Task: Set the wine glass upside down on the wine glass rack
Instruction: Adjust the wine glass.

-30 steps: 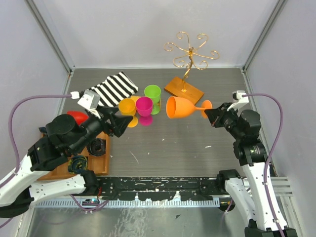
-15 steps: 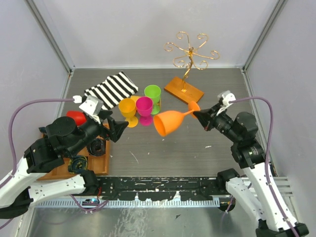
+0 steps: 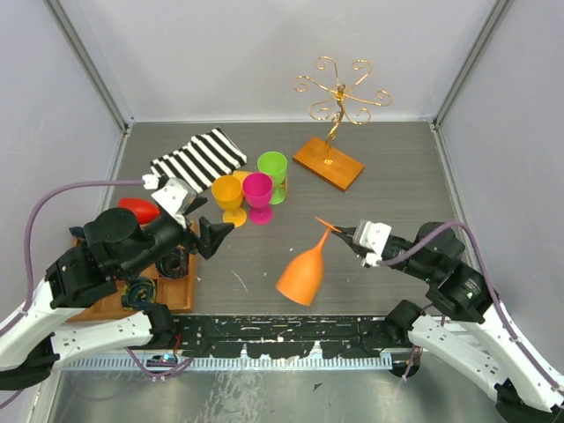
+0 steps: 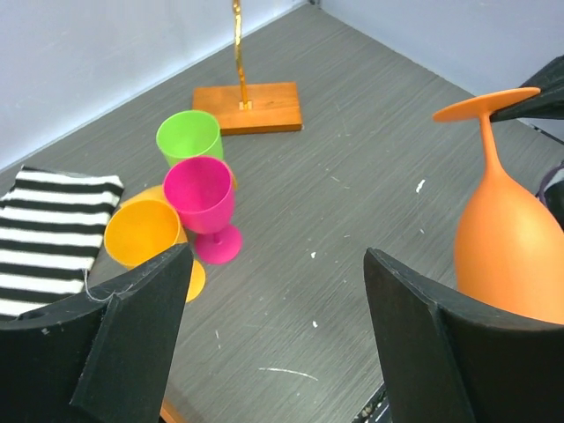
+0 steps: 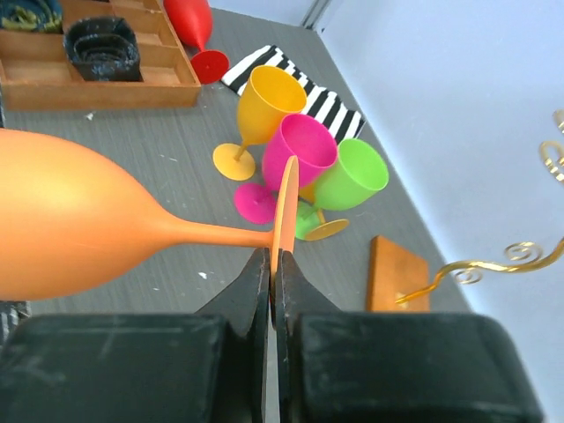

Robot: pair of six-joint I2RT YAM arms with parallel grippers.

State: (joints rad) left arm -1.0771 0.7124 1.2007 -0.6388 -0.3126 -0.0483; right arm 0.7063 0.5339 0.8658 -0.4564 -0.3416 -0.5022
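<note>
The glass (image 3: 301, 275) hangs in the air over the near edge of the bench, a little right of the middle. It is tilted well past level, so the bowl points down and toward the near left and the foot sits highest. The right gripper (image 5: 273, 264) holds it by the foot alone, with both fingers clenched on the rim of that thin disc. The stem and bowl jut out unsupported. The left gripper (image 4: 275, 260) is over the left side, its fingers spread and grasping nothing. The rack (image 3: 339, 88) stands well apart from the glass, toward the far edge and right of centre, with its wooden base (image 3: 328, 163) flat on the bench. Three other glasses (image 3: 257, 189), yellow, pink and green, stand between it and the striped cloth (image 3: 198, 157). The glass looks like moulded plastic, so it is probably light, stiff and not likely to break, but smooth and slick. An edge pinch on the foot is narrow, and the bowl's weight could swing the glass about that hold or let it slip. The hold does leave the stem bare, which suits sliding it into a curled arm so that the foot rests on the wire.
</note>
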